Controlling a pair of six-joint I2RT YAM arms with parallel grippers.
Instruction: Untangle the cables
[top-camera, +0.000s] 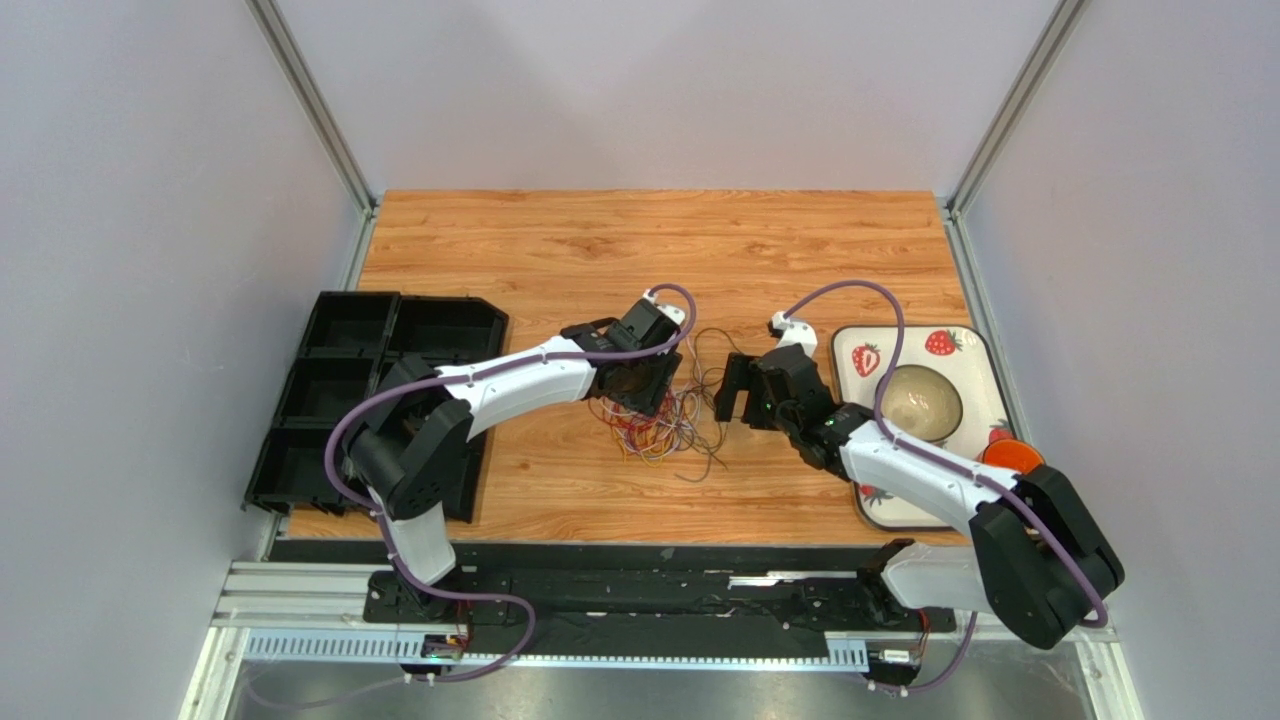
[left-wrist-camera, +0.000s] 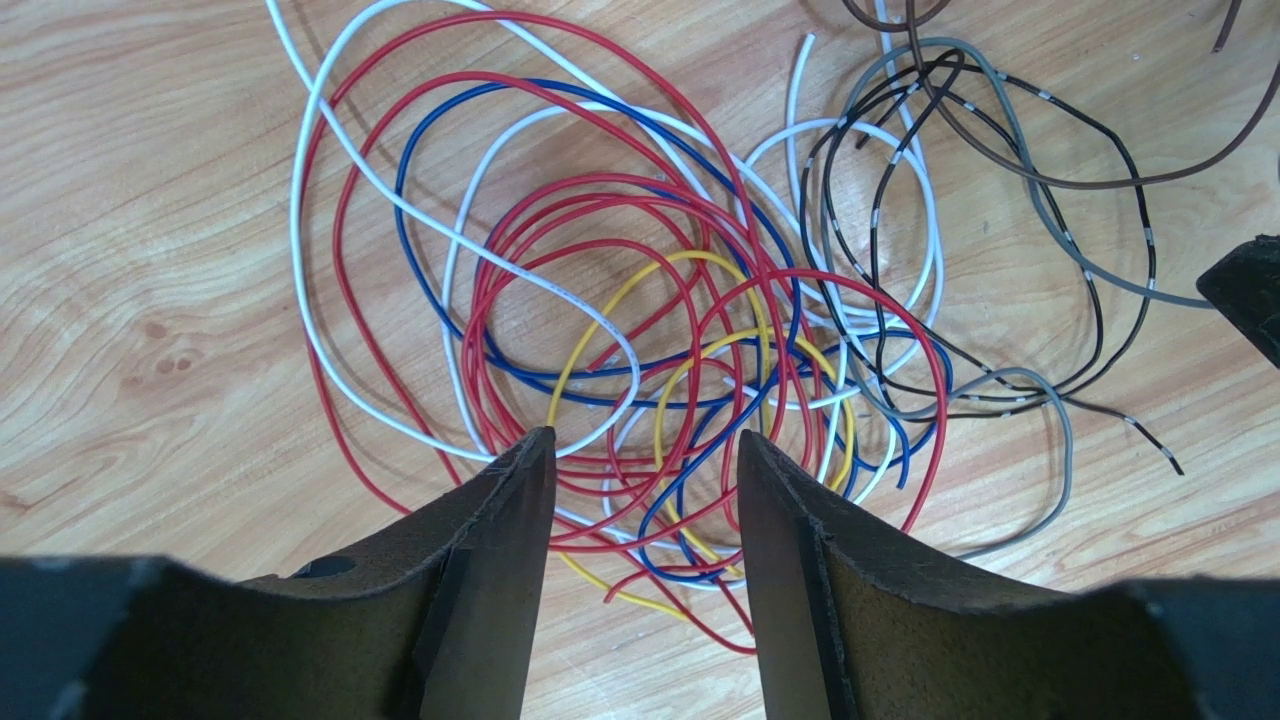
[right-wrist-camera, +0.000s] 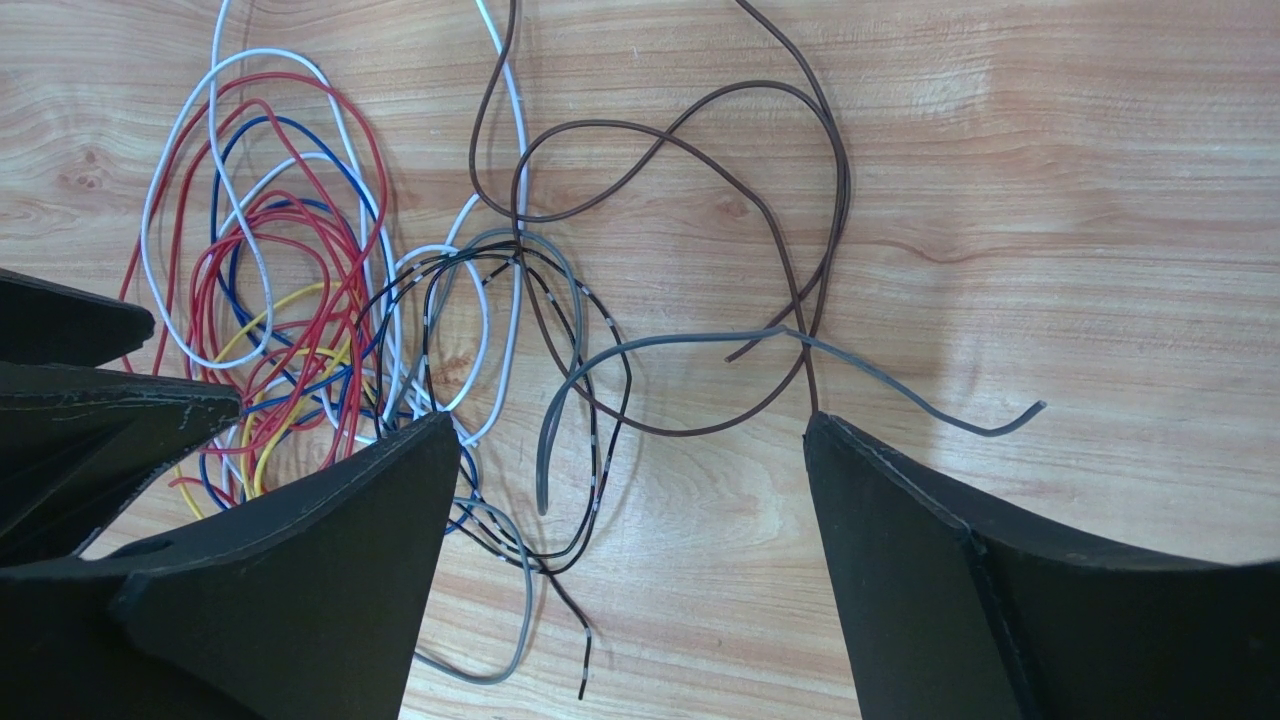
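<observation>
The cables (top-camera: 661, 428) lie in one tangle on the wooden table between my two grippers. In the left wrist view, red, blue, white and yellow loops (left-wrist-camera: 631, 315) overlap, with grey, black-striped and brown wires (left-wrist-camera: 1037, 195) to their right. My left gripper (left-wrist-camera: 646, 450) is open and empty, just above the near edge of the red and yellow loops; it also shows in the top view (top-camera: 639, 383). My right gripper (right-wrist-camera: 631, 428) is open wide and empty over the grey wire (right-wrist-camera: 676, 348), the brown wire (right-wrist-camera: 812, 195) and the black-striped wire (right-wrist-camera: 601, 450); it also shows in the top view (top-camera: 736, 387).
A black compartment tray (top-camera: 346, 390) sits at the left table edge. A strawberry-patterned plate (top-camera: 962, 360) with a bowl (top-camera: 920, 402) and an orange object (top-camera: 1019, 450) sits at the right. The left gripper's fingers (right-wrist-camera: 90, 405) show at the left of the right wrist view.
</observation>
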